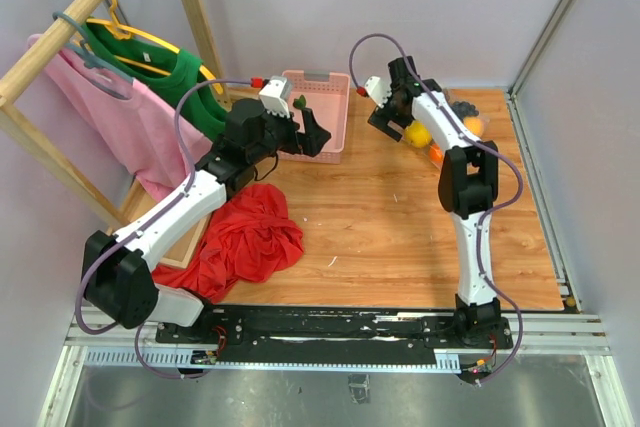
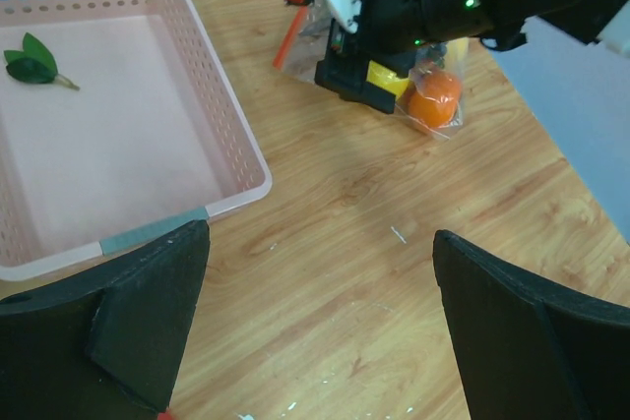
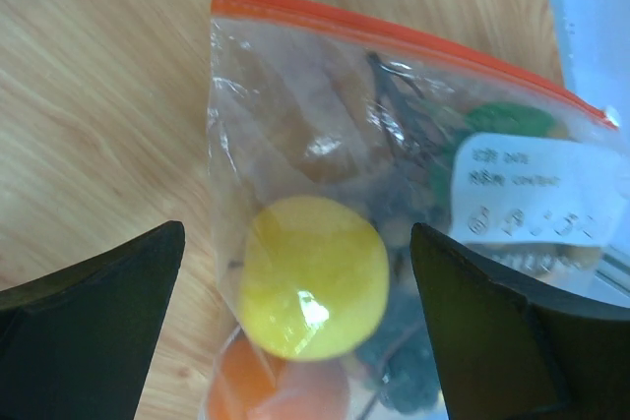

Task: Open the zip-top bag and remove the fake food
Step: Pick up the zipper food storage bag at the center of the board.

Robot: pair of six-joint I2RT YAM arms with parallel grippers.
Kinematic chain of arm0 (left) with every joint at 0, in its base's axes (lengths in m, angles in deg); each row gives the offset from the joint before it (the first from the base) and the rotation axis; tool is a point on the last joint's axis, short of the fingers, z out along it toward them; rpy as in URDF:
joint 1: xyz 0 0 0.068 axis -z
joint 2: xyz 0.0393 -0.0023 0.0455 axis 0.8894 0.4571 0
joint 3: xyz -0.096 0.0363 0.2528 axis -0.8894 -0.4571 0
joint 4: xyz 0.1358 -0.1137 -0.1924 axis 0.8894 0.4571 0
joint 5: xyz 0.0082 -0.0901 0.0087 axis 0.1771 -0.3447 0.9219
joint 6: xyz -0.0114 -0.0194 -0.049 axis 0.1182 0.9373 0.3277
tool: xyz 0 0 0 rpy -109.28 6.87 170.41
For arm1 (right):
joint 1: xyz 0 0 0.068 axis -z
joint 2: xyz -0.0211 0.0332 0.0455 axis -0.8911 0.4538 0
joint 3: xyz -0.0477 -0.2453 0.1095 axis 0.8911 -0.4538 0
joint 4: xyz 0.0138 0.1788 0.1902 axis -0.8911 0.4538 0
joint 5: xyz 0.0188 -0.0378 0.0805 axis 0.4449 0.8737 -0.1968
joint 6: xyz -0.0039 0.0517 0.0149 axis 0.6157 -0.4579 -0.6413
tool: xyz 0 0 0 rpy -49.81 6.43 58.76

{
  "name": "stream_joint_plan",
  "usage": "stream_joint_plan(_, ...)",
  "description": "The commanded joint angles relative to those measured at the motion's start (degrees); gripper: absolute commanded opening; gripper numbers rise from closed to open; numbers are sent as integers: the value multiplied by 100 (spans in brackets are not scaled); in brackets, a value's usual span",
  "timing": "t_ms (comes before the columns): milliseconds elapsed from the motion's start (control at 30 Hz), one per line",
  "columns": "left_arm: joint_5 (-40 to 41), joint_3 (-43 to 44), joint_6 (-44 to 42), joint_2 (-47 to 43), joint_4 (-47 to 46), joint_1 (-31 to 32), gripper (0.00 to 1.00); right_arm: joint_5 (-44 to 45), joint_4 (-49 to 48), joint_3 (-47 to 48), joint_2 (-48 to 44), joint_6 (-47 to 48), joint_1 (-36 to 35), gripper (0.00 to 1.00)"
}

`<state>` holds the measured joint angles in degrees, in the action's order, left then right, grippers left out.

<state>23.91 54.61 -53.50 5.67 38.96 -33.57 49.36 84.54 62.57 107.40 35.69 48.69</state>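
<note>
The clear zip-top bag lies on the wooden table at the far right, its orange-red zip strip shut along the mouth. Inside I see fake food: a yellow lemon, an orange fruit, dark purple and green pieces. My right gripper is open, hovering over the bag with the lemon between its fingers. The bag shows under the right arm in the left wrist view and in the top view. My left gripper is open and empty at the front edge of the pink basket.
The pink basket at the back centre holds only a green leaf. A red cloth lies at the front left. A clothes rack with pink and green garments stands at the left. A white label is on the bag.
</note>
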Motion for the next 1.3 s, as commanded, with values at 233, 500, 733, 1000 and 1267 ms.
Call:
stream_joint_plan(233, 463, -312, 385, -201, -230, 47, 99, 577, -437, 110, 545, -66, -193, 84)
stream_joint_plan(500, 341, -289, 495, -166, -265, 53, 95, 293, -707, -491, -2, -152, -163, 18)
stream_joint_plan(733, -47, -663, 356, -415, -787, 47, 87, -1131, -383, -1250, -1280, -776, 153, 1)
stream_joint_plan(1000, -1340, -1842, -454, -1138, -2721, 111, 84, -4891, 241, -2815, -3641, -618, 927, 1)
stream_joint_plan(1267, -2095, -1970, -2753, -1238, -2632, 736, 87, -6187, 996, -4397, -5217, 675, 928, 1)
